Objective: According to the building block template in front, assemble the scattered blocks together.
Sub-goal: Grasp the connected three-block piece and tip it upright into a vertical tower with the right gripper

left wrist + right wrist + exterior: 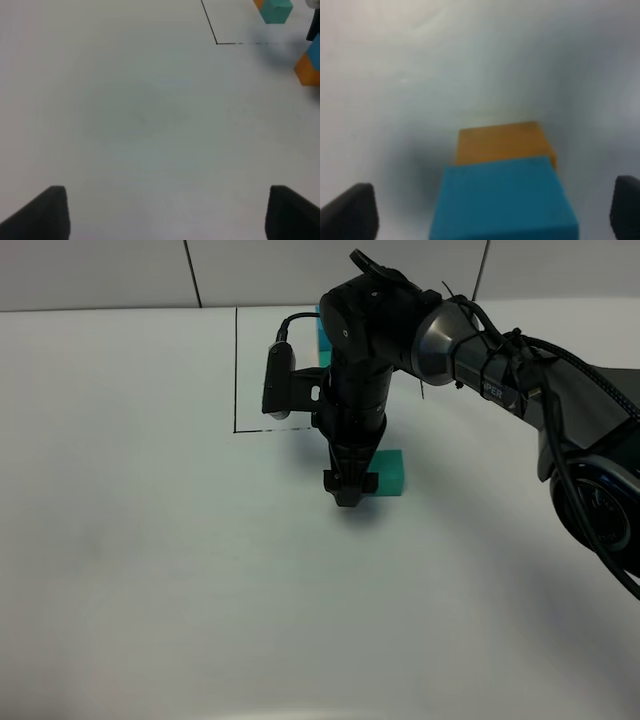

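We see the right pincer (350, 483) spread wide, straddling a blue cube (502, 200) that touches an orange cube (502, 141); grip unclear. Teal cube (388, 472) just right. Left pincer (165, 212) open over bare counter (125, 115).

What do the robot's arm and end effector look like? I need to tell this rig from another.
The right arm is glossy black with a silver-grey metal joint collar, loose black cables and small white lettering. A black-and-white wrist camera is clamped alongside. The right end effector is narrow, with matte black fingers.
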{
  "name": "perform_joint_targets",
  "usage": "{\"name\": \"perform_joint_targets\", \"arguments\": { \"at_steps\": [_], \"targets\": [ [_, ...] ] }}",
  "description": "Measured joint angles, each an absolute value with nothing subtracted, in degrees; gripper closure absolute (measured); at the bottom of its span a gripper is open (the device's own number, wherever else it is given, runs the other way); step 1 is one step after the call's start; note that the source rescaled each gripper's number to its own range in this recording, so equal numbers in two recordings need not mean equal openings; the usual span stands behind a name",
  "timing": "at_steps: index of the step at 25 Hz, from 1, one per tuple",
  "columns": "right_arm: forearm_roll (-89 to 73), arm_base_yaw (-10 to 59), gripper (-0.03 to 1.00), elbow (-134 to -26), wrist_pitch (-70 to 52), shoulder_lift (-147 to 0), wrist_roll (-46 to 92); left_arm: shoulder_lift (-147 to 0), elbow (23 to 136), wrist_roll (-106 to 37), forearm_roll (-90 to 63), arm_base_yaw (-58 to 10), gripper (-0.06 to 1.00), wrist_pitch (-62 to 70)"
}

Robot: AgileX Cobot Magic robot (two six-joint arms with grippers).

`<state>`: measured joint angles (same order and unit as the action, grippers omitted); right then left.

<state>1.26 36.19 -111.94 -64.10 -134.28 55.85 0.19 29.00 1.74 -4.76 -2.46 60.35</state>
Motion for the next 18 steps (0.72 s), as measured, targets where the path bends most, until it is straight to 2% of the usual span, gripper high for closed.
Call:
{"name": "perform_joint_targets", "arguments": {
  "at_steps": [3,7,10,12,14,15,18],
  "targets": [
    [1.38,36.19,0.11,-111.94,-62.88,-134.95,55.92,0.19,29.00,1.74,-4.76,-2.46,-0.04,60.35],
    [1.44,36.19,0.20,-111.94,-62.62,-136.39,55.92,0.19,29.00,1.74,-4.76,-2.46,-0.04,60.35],
    [1.55,36.19,0.37,-111.94,-62.62,-136.97,55.92,0.19,29.00,1.74,-4.76,-2.46,-0.04,60.35],
    [1.55,36.19,0.60,-111.94,-62.75,-137.03,55.92,0.19,29.00,1.74,-4.76,-2.46,-0.04,60.35],
    [1.76,36.19,0.89,-111.94,-63.48,-137.03,55.86,0.19,29.00,1.74,-4.76,-2.46,-0.04,60.35],
    [1.76,36.19,0.97,-111.94,-63.99,-137.03,55.46,0.19,29.00,1.74,-4.76,-2.46,-0.04,60.35],
    [1.82,36.19,0.96,-111.94,-65.30,-137.03,51.40,0.19,29.00,1.74,-4.76,-2.46,-0.04,60.35]
  ]
}}
